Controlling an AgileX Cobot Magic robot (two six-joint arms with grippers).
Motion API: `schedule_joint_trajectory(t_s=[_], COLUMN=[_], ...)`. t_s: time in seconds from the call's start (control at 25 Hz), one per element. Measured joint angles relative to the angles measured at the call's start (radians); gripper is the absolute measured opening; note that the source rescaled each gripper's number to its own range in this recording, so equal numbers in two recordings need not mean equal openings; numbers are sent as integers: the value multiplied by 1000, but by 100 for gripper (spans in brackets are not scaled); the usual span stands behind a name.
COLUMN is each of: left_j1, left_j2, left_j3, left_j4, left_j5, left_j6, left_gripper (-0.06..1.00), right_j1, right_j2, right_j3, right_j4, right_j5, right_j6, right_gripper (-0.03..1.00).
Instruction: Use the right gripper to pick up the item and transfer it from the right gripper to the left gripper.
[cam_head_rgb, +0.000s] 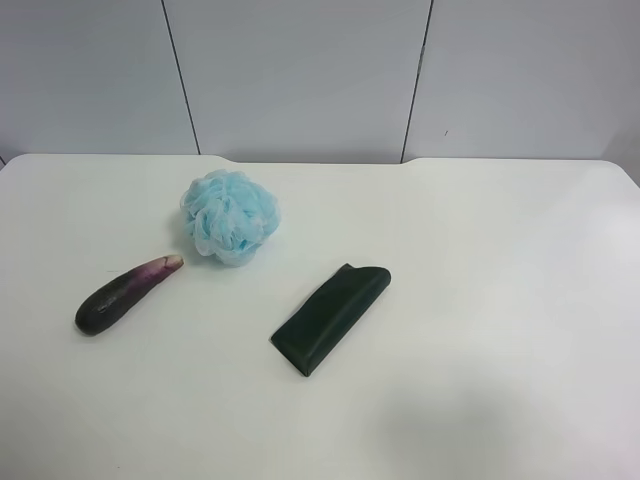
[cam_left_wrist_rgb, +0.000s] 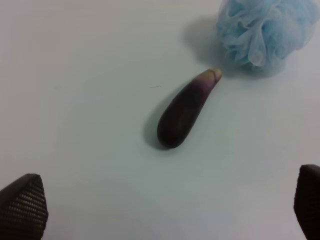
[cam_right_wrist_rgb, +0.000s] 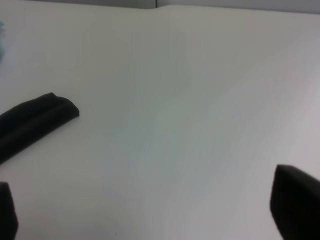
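In the high exterior view we see a white table (cam_head_rgb: 480, 330) with three things on it and no arm in the frame. The item, a small slender eggplant (cam_head_rgb: 125, 293), glossy dark purple-black fading to pinkish purple with a pale tan tip, lies flat at the left of the frame, its dark blunt end toward the lower left and its pale tip pointing up and to the right. Just beyond that tip, near but not touching, sits a light blue mesh bath pouf (cam_head_rgb: 230, 215), upper left of centre. A dark green folded cloth (cam_head_rgb: 332, 316) lies at a slant near the middle of the frame, well apart from the eggplant.

In the left wrist picture we see the left gripper (cam_left_wrist_rgb: 165, 212) hanging over the table with its two dark fingertips (cam_left_wrist_rgb: 22, 210) spread wide at the lower corners, nothing between them. The eggplant (cam_left_wrist_rgb: 185, 110) lies on the table clear of them, its tip close to the pouf (cam_left_wrist_rgb: 262, 30).

In the right wrist picture the right gripper (cam_right_wrist_rgb: 155, 210) likewise stands wide apart and empty, its black fingertips (cam_right_wrist_rgb: 295, 205) at the lower corners over bare table. One end of the folded cloth (cam_right_wrist_rgb: 35, 122) shows at the left edge.
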Motion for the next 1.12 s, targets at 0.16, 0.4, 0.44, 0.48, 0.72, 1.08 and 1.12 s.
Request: schedule_joint_trajectory(t_s=[0.16,0.4,0.44,0.48,0.72,1.08,1.12], left_j1=[0,0,0,0,0,0,0], left_j2=[0,0,0,0,0,0,0], left_j3=[0,0,0,0,0,0,0], left_j4=[0,0,0,0,0,0,0], left_j5=[0,0,0,0,0,0,0], left_j6=[0,0,0,0,0,0,0], left_gripper=[100,100,100,100,100,100,100], right_j1=[0,0,0,0,0,0,0], right_j2=[0,0,0,0,0,0,0], right_j3=[0,0,0,0,0,0,0], right_j4=[0,0,0,0,0,0,0], right_j5=[0,0,0,0,0,0,0], right_j6=[0,0,0,0,0,0,0], right_gripper=[100,100,100,100,100,100,100])
